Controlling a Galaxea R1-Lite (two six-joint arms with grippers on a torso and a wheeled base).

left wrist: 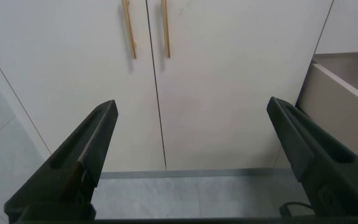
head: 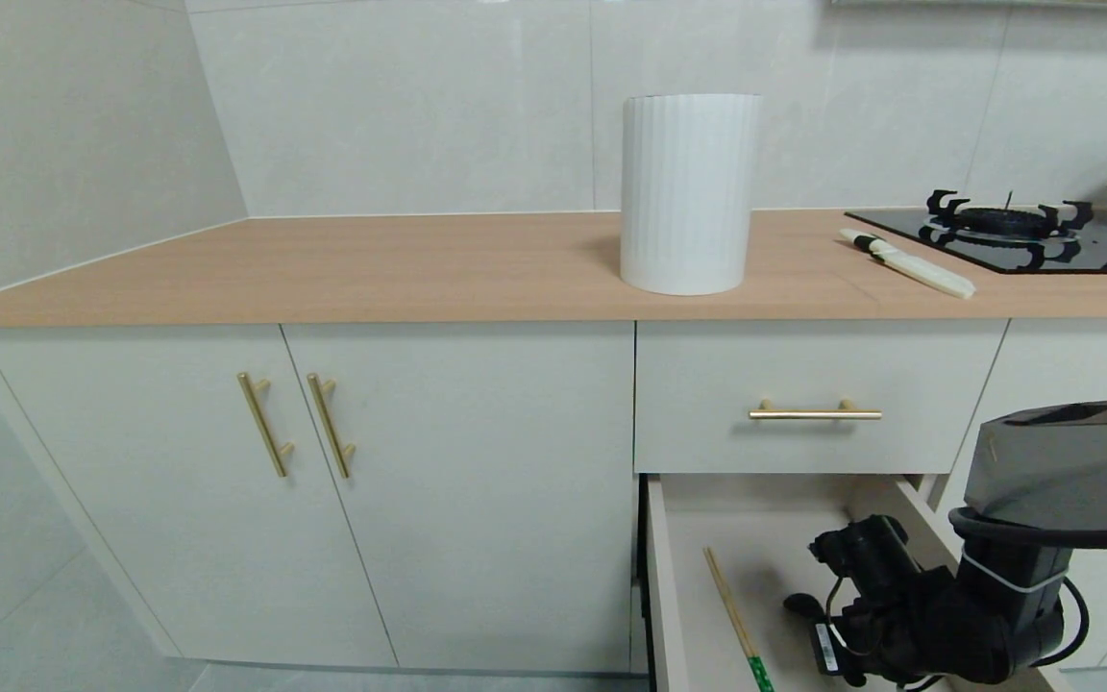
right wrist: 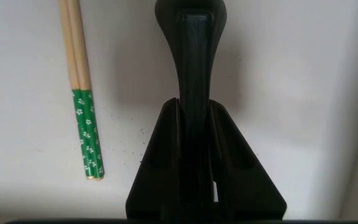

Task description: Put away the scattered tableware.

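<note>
Kitchen counter point(head: 371, 269): a knife point(head: 909, 261) is left at three o'clock (not yet stowed). Chopsticks point(head: 736, 620) are laid in the open drawer point(head: 664, 577), where a black spoon point(right wrist: 190, 25) is gripped by the right tool point(right wrist: 191, 106). The left tool point(left wrist: 191, 109) is spread open.

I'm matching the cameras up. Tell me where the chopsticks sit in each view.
Head view: chopsticks lie on the open drawer's floor, left of the black spoon.
Right wrist view: chopsticks lie on the drawer floor beside the black spoon.
Left wrist view: cupboard doors and the drawer's outer wall, a bit of its inside, but no chopsticks.
Shared landmark: the drawer.
</note>
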